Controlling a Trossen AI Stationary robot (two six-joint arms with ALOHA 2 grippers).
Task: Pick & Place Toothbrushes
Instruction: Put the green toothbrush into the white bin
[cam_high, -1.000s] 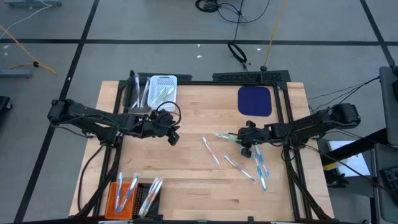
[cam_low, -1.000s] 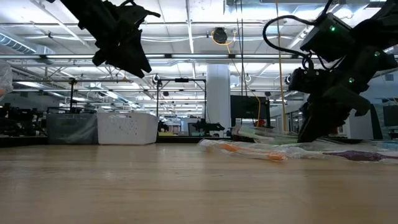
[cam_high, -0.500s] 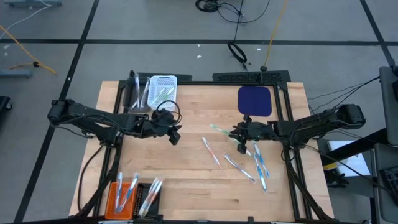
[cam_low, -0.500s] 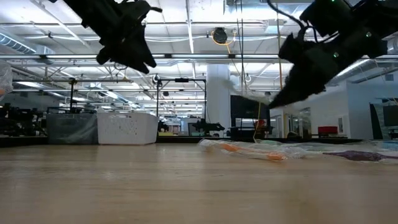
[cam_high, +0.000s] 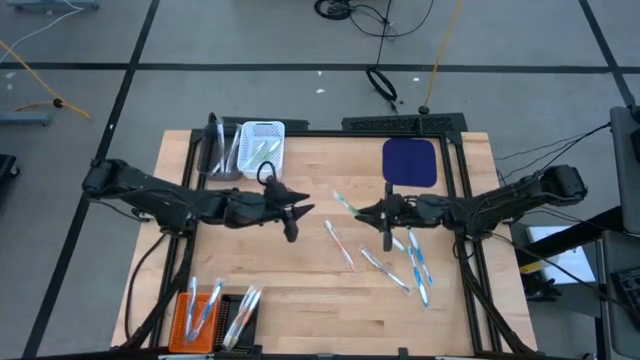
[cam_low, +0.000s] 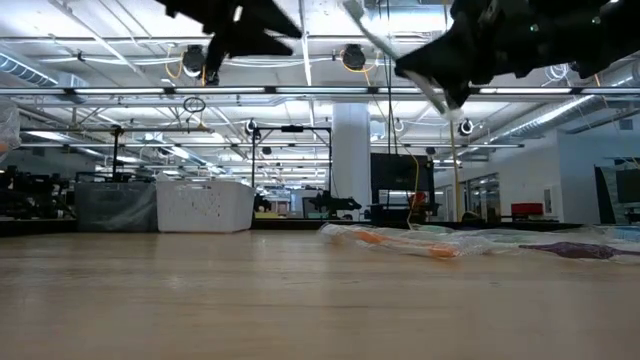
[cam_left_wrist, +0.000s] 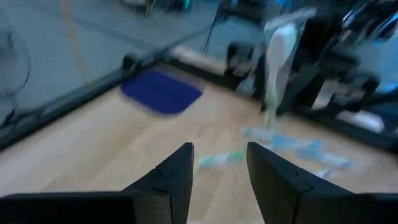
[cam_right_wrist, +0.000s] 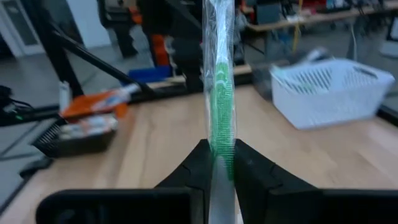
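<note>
- While the loose toothbrushes (cam_high: 400, 262) lay scattered on the table (cam_high: 300, 290) at centre-right of the high view, the right gripper (cam_high: 366, 212) had come off the wood with one green toothbrush (cam_high: 343, 203) clamped between its narrow fingers; the right wrist view showed the wrapped handle (cam_right_wrist: 219, 81) rising straight out of the closed jaws.
- Compared with the earliest high view, where that gripper stood low over the scatter with a toothbrush by its tips, it had turned toward the left of the frame and pointed at the left gripper (cam_high: 298, 212) across the table's middle. In the low view it had gone from table level at the right to the upper right of the frame.
- The left arm had also changed: it had stretched toward picture centre, so its gripper sat further right than before and faced the right one, a short gap apart. Its fingers (cam_left_wrist: 176, 171) stood parted with nothing between them, and its wrist view showed the lifted toothbrush (cam_left_wrist: 278, 59) ahead.
- Judgement: one pick appeared complete and a hand-over between the arms looked likely, though the placing had not been done.
- The white basket (cam_high: 262, 144) at upper left of the table, the orange basket (cam_high: 186, 313) and the black basket (cam_high: 235, 322) at lower left already held toothbrushes and showed no change.
- The dark blue mat (cam_high: 410, 161) at upper right sat as before.
</note>
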